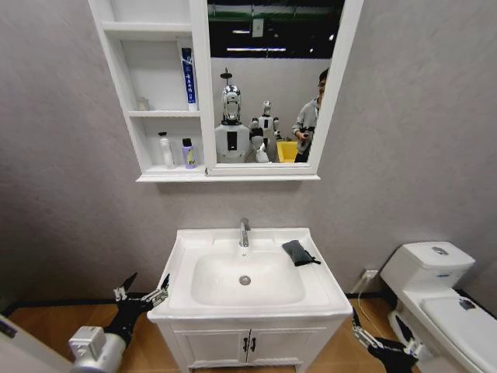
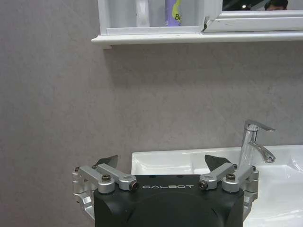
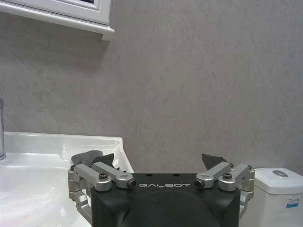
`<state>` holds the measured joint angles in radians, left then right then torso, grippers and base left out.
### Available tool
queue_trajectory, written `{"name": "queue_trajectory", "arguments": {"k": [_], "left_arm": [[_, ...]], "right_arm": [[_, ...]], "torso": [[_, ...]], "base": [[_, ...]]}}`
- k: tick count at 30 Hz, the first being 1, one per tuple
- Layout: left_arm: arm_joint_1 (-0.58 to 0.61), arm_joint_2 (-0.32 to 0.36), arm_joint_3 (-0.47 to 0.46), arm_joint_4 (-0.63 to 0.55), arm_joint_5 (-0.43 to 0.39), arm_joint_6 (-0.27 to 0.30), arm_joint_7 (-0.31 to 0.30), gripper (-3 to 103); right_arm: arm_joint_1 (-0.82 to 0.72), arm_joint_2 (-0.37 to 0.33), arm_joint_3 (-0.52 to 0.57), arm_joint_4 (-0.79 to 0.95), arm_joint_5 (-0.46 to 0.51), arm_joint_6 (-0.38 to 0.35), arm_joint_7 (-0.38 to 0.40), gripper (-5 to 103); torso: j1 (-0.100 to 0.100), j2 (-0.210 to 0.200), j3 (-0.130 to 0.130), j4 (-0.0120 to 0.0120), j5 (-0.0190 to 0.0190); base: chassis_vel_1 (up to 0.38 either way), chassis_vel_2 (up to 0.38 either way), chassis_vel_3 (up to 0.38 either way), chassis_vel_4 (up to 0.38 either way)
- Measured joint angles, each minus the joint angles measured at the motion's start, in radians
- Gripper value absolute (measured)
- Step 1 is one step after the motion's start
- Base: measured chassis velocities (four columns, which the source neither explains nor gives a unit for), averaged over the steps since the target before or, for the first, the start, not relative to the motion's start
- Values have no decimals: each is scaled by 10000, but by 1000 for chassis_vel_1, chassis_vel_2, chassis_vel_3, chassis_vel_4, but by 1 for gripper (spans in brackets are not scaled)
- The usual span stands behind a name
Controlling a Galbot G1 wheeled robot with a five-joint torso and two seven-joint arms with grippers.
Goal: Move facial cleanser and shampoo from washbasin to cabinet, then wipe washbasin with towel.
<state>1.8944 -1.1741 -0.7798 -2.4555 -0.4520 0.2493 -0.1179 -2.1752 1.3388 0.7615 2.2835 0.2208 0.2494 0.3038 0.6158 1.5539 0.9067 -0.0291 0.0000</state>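
The white washbasin (image 1: 194, 247) with its chrome tap (image 1: 244, 231) tops a vanity straight ahead. The dark grey towel (image 1: 299, 252) lies folded on the basin's right rim, also seen as the towel (image 3: 83, 156) just beyond my right gripper. On the wall cabinet (image 1: 202, 177), a blue-and-white tube (image 1: 188, 75) stands on the middle shelf, and a white bottle (image 1: 165, 149) and a purple bottle (image 1: 189, 154) on the lowest; which is cleanser or shampoo I cannot read. My left gripper (image 1: 146, 286) hangs open at the basin's left front corner. My right gripper (image 1: 380, 330) is open, low, right of the vanity.
A white toilet (image 1: 435, 287) stands close on the right, near my right arm. The vanity below has two doors with black handles (image 1: 248, 343). A tall mirror (image 1: 272, 85) fills the cabinet's right side. Grey wall lies behind, wooden floor to the left.
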Motion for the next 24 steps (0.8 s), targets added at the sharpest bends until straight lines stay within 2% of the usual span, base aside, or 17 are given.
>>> {"name": "queue_trajectory", "arguments": {"k": [9, 16, 18, 19, 20, 24], "left_arm": [[-1, 0, 0, 0, 0, 0, 0, 100], [0, -1, 0, 0, 0, 0, 1, 100], [0, -1, 0, 1, 0, 0, 0, 100], [0, -1, 0, 0, 0, 0, 0, 100], [0, -1, 0, 0, 0, 0, 0, 100], [0, 0, -2, 0, 1, 1, -6, 100]], "right_arm": [[14, -4, -7, -7, 6, -6, -1, 100], [22, -5, -12, -15, 8, -13, -2, 100], [22, -4, -12, -15, 8, -13, -2, 100], [23, -4, -12, -17, 9, -15, -2, 100], [23, -4, -12, -17, 9, -15, -2, 100], [25, -4, -14, -17, 9, -15, -4, 100]], "torso": [[3, -2, 0, 0, -1], [-2, 1, -1, 1, 4], [-2, 1, -1, 3, -9], [-1, 1, -1, -1, 7], [-1, 1, -1, -1, 7], [-2, 1, -1, 1, -6]], "base": [[76, -61, -86, 75], [211, -222, -195, 200], [255, -253, -259, 252], [287, -262, -274, 264], [287, -262, -274, 264], [286, -299, -293, 286]]}}
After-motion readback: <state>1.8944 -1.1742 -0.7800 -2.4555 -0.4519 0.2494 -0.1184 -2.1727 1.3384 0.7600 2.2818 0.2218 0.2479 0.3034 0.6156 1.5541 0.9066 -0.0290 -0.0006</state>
